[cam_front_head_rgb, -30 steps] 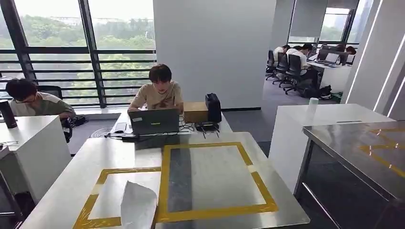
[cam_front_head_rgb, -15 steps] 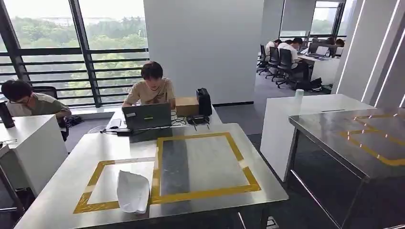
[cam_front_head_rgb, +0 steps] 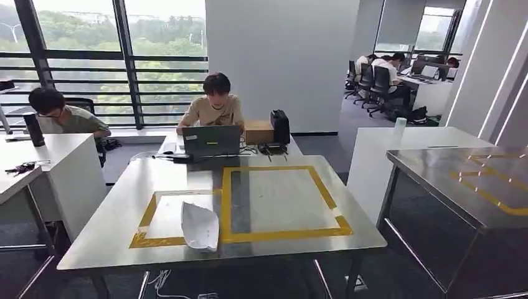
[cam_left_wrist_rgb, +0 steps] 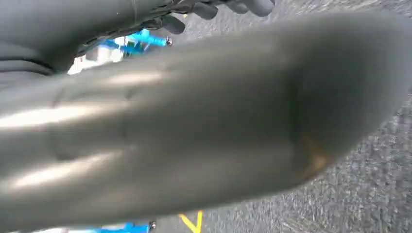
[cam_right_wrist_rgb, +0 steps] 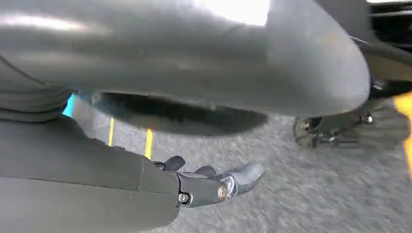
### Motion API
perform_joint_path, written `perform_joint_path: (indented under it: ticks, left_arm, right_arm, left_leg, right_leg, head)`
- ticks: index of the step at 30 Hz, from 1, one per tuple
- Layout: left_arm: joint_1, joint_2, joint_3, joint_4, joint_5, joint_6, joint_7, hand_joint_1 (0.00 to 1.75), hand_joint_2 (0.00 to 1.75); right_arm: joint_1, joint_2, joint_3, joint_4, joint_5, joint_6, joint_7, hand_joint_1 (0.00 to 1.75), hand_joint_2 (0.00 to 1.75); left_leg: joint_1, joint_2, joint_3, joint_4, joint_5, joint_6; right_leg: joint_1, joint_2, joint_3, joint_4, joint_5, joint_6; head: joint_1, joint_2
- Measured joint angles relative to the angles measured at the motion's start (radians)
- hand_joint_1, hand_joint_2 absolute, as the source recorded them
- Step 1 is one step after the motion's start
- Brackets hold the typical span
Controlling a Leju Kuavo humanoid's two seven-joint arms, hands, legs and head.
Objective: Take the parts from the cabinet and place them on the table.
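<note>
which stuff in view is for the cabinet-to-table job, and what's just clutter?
Job: steel table with yellow tape frames; white part lying on it, across the smaller frame's near edge.

Clutter: laptop, cardboard box, black case, second steel table, bottle, people at desks.

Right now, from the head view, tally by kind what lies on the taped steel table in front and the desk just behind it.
White part: 1
Yellow tape frames: 2
Laptop: 1
Cardboard box: 1
Black case: 1
Total: 6
</note>
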Motion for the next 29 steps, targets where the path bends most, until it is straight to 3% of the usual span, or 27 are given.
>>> perform_joint_path:
  ticks: [1,2,3,4,5,6,7,8,9,12,13,14,16,17,18,20,21,22,23,24,27,28,29]
  left_arm:
    - [-0.002,-0.005,0.011,0.004,0.005,0.011,0.0,0.0,0.0]
    - [-0.004,-0.013,0.019,0.007,0.007,0.021,-0.003,0.0,0.0]
    - [-0.006,-0.017,0.025,0.009,0.009,0.03,-0.013,0.0,0.0]
    - [-0.006,-0.024,0.029,0.013,0.009,0.035,-0.027,0.0,0.0]
    - [-0.006,-0.028,0.03,0.015,0.0,0.038,-0.047,0.0,0.0]
    - [-0.007,-0.032,0.03,0.018,-0.011,0.037,-0.066,0.0,0.0]
    - [-0.009,-0.037,0.03,0.02,-0.026,0.029,-0.085,0.0,0.0]
    - [-0.011,-0.037,0.03,0.022,-0.035,0.023,-0.097,0.0,0.0]
    - [-0.014,-0.037,0.03,0.024,-0.042,0.017,-0.106,0.0,0.0]
    - [-0.017,-0.032,0.028,0.027,-0.057,0.007,-0.121,0.0,0.0]
    - [-0.017,-0.025,0.027,0.027,-0.063,0.005,-0.125,0.0,0.0]
    - [-0.016,-0.023,0.026,0.028,-0.065,0.003,-0.127,0.0,0.0]
    - [-0.016,-0.016,0.023,0.029,-0.076,-0.003,-0.131,0.0,0.0]
    - [-0.017,-0.012,0.017,0.029,-0.083,-0.005,-0.136,0.0,0.0]
    - [-0.017,-0.011,0.013,0.03,-0.087,-0.006,-0.14,0.0,0.0]
    - [-0.017,-0.01,0.008,0.031,-0.094,-0.013,-0.144,0.0,0.0]
    - [-0.018,-0.01,0.006,0.032,-0.095,-0.015,-0.144,0.0,0.0]
    - [-0.02,-0.01,0.002,0.032,-0.096,-0.016,-0.142,0.0,0.0]
    - [-0.024,-0.014,-0.002,0.034,-0.097,-0.018,-0.142,0.0,0.0]
    - [-0.023,-0.012,-0.004,0.034,-0.097,-0.018,-0.141,0.0,0.0]
    - [-0.018,-0.016,-0.004,0.037,-0.096,-0.018,-0.141,0.0,0.0]
    - [-0.02,-0.018,-0.005,0.04,-0.095,-0.018,-0.14,0.0,0.0]
    - [-0.02,-0.018,-0.005,0.04,-0.096,-0.018,-0.138,0.0,0.0]
  right_arm:
    - [-0.001,0.0,-0.001,0.0,-0.001,0.0,0.004,0.0,0.0]
    - [-0.001,0.0,-0.002,0.0,-0.001,0.0,0.012,0.0,0.0]
    - [-0.001,0.0,-0.003,0.0,-0.002,0.0,0.022,0.0,0.0]
    - [-0.001,0.0,-0.004,0.0,-0.009,0.0,0.028,0.0,1.75]
    - [-0.001,0.0,-0.006,0.0,-0.018,0.0,0.036,0.0,1.75]
    - [-0.001,-0.002,-0.008,0.0,-0.024,0.0,0.038,0.0,1.75]
    - [-0.003,-0.006,-0.012,0.0,-0.031,0.0,0.038,0.0,1.75]
    - [-0.005,-0.009,-0.018,0.0,-0.034,0.0,0.037,0.0,1.75]
    - [-0.006,-0.009,-0.023,0.0,-0.036,0.0,0.037,0.0,1.75]
    - [-0.002,-0.009,-0.027,0.0,-0.043,0.0,0.039,0.0,1.75]
    - [-0.002,-0.006,-0.031,0.0,-0.046,0.0,0.04,0.0,1.75]
    - [-0.001,-0.006,-0.032,0.0,-0.047,-0.001,0.041,0.0,1.75]
    - [-0.001,-0.005,-0.034,0.0,-0.048,-0.003,0.046,0.0,1.75]
    - [-0.001,-0.004,-0.037,0.0,-0.048,-0.002,0.053,0.0,1.75]
    - [-0.001,-0.002,-0.039,0.0,-0.048,-0.002,0.056,0.0,1.75]
    - [-0.001,-0.001,-0.041,0.0,-0.051,-0.002,0.056,0.0,1.75]
    - [-0.001,0.0,-0.043,0.0,-0.051,-0.002,0.056,0.0,1.75]
    - [-0.001,0.0,-0.047,0.0,-0.051,-0.002,0.057,0.0,1.75]
    - [0.0,-0.002,-0.048,0.0,-0.051,-0.002,0.059,0.0,1.75]
    - [0.002,-0.001,-0.048,0.0,-0.051,-0.002,0.063,0.0,1.75]
    - [0.003,0.0,-0.048,0.0,-0.052,-0.002,0.073,0.0,1.75]
    - [0.004,0.0,-0.049,0.0,-0.053,-0.002,0.072,0.0,1.75]
    - [0.002,0.0,-0.051,0.0,-0.057,-0.002,0.072,0.0,1.75]
  left_leg:
    - [-0.005,0.001,-0.013,0.0,0.01,0.003]
    - [-0.009,0.003,-0.027,0.001,0.019,0.005]
    - [-0.013,0.003,-0.038,0.002,0.028,0.007]
    - [-0.015,0.003,-0.049,0.002,0.037,0.008]
    - [-0.016,0.003,-0.059,0.003,0.045,0.009]
    - [-0.016,0.002,-0.067,0.002,0.054,0.008]
    - [-0.014,0.003,-0.07,0.002,0.061,0.006]
    - [-0.016,0.003,-0.074,0.001,0.069,-0.002]
    - [-0.011,0.005,-0.075,-0.002,0.079,-0.007]
    - [-0.009,0.006,-0.076,-0.019,0.108,-0.023]
    - [-0.008,0.004,-0.083,-0.01,0.09,-0.025]
    - [-0.01,-0.001,-0.098,0.022,0.039,-0.03]
    - [-0.008,-0.003,-0.131,0.152,-0.077,-0.039]
    - [-0.007,-0.003,-0.141,0.221,-0.111,-0.043]
    - [-0.007,-0.003,-0.138,0.259,-0.105,-0.045]
    - [-0.003,-0.003,-0.086,0.227,-0.033,-0.051]
    - [0.0,-0.003,-0.033,0.168,-0.005,-0.055]
    - [0.005,-0.004,0.033,0.084,-0.015,-0.059]
    - [-0.001,-0.007,0.089,-0.006,-0.068,-0.067]
    - [-0.007,-0.015,0.085,-0.011,-0.07,-0.04]
    - [-0.011,-0.009,0.065,-0.015,-0.052,-0.014]
    - [-0.01,-0.003,0.055,-0.014,-0.04,-0.001]
    - [-0.01,-0.001,0.042,-0.015,-0.028,0.005]
  right_leg:
    - [0.0,0.001,-0.018,0.075,-0.041,-0.002]
    - [0.001,0.002,-0.023,0.123,-0.057,-0.006]
    - [0.004,0.002,-0.011,0.133,-0.047,-0.011]
    - [0.009,0.003,0.02,0.106,-0.018,-0.019]
    - [0.017,0.004,0.072,0.042,0.018,-0.029]
    - [0.028,0.004,0.142,-0.054,0.047,-0.041]
    - [0.042,0.004,0.206,-0.147,0.039,-0.056]
    - [0.042,0.002,0.233,-0.2,0.022,-0.062]
    - [0.045,0.005,0.231,-0.205,0.025,-0.057]
    - [0.044,0.005,0.216,-0.226,0.058,-0.065]
    - [0.035,-0.001,0.214,-0.239,0.075,-0.061]
    - [0.035,0.0,0.203,-0.24,0.087,-0.065]
    - [0.034,-0.001,0.174,-0.236,0.106,-0.066]
    - [0.033,-0.002,0.154,-0.231,0.117,-0.066]
    - [0.031,-0.004,0.133,-0.224,0.127,-0.064]
    - [0.027,-0.006,0.089,-0.209,0.148,-0.057]
    - [0.025,-0.006,0.07,-0.199,0.159,-0.052]
    - [0.023,-0.005,0.048,-0.187,0.168,-0.045]
    - [0.025,-0.004,0.032,-0.176,0.173,-0.038]
    - [0.026,-0.004,0.034,-0.172,0.183,-0.033]
    - [0.019,-0.001,0.03,-0.173,0.209,-0.021]
    - [0.014,0.004,0.022,-0.162,0.183,-0.015]
    - [0.014,0.005,0.011,-0.123,0.119,-0.008]
  head:
    - [0.001,0.0]
    - [0.001,0.0]
    - [0.0,0.0]
    - [0.001,0.0]
    - [0.0,0.0]
    - [0.001,0.0]
    - [0.001,0.0]
    - [0.0,0.0]
    - [0.001,0.0]
    - [0.0,0.0]
    - [0.001,0.0]
    - [0.0,0.0]
    - [0.0,0.0]
    - [0.0,0.0]
    - [0.0,0.0]
    - [0.0,0.0]
    - [0.0,0.0]
    - [0.0,0.0]
    - [-0.002,0.0]
    - [-0.001,0.0]
    - [-0.002,0.0]
    - [-0.003,-0.001]
    - [-0.002,-0.001]
